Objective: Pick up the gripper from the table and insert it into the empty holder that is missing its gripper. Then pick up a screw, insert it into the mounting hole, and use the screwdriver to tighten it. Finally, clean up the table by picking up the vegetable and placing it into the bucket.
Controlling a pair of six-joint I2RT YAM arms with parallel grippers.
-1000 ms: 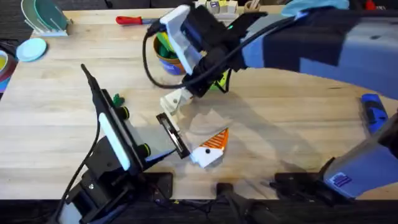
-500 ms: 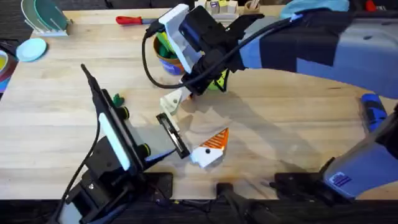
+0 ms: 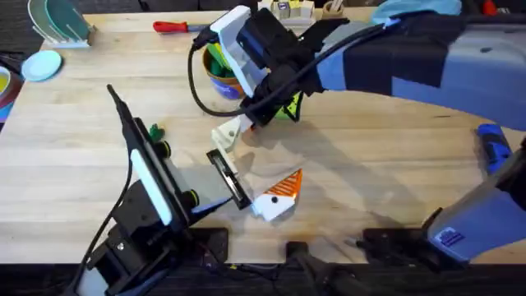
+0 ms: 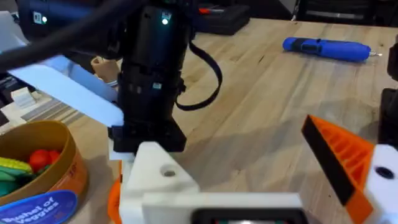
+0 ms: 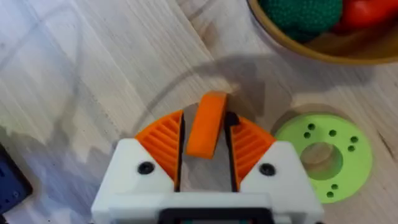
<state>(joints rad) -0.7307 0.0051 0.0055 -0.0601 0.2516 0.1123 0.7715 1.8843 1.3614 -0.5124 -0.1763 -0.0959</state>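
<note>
Right gripper (image 5: 204, 144), white with orange ribbed fingers, is open around a small orange piece (image 5: 206, 124) beside the bright green ring-shaped disc (image 5: 323, 155). Left gripper's (image 4: 249, 186) fingers spread wide.

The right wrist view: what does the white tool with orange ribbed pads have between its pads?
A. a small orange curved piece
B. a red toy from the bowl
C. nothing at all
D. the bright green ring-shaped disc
A: the right arm's tool is open around a small orange curved piece, while the bright green ring-shaped disc lies apart on the wooden table.
</note>
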